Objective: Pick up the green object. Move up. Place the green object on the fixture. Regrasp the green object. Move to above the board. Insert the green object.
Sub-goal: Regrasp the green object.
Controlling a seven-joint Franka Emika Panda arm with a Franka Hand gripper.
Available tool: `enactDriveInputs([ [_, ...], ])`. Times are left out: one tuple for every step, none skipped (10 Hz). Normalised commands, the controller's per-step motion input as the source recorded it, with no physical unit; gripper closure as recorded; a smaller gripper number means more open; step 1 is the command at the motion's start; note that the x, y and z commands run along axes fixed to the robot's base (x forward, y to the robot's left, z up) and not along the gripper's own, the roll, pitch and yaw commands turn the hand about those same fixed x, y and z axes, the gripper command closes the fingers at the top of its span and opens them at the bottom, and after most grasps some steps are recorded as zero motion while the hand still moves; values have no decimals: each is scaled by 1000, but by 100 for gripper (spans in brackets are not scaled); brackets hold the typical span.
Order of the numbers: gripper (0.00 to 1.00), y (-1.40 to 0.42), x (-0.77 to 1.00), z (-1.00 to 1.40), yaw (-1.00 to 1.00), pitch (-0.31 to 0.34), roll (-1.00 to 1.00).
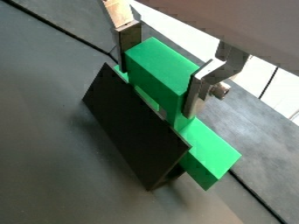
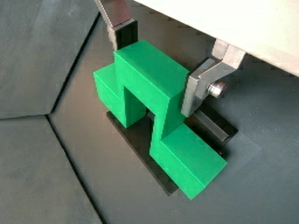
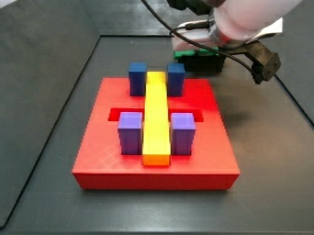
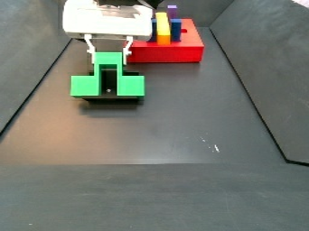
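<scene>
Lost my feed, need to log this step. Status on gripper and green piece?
Gripper at the fixture, fingers either side of the green piece. Green piece straddles the fixture. Grip contact unclear. Board behind, nothing in the way.

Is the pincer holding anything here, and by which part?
The pincer straddles the green object at its raised middle, on the fixture; whether the fingers press it cannot be told.

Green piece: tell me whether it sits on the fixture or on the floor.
On the fixture. In both wrist views the green piece straddles the dark fixture, with the end effector flanking its raised middle.
</scene>
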Motion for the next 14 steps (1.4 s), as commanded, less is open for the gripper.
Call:
enactDriveInputs([
  [100,0,0,0,0,0,0],
  [100,0,0,0,0,0,0],
  [100,0,0,0,0,0,0],
  [100,0,0,0,0,0,0],
  [100,0,0,0,0,0,0],
  [100,0,0,0,0,0,0],
  [100,0,0,0,0,0,0],
  [100,0,0,0,0,0,0],
  [100,0,0,0,0,0,0],
  [100,0,0,0,0,0,0],
  [100,0,0,0,0,0,0],
  [100,0,0,0,0,0,0],
  [100,0,0,0,0,0,0],
  [100,0,0,0,0,0,0],
])
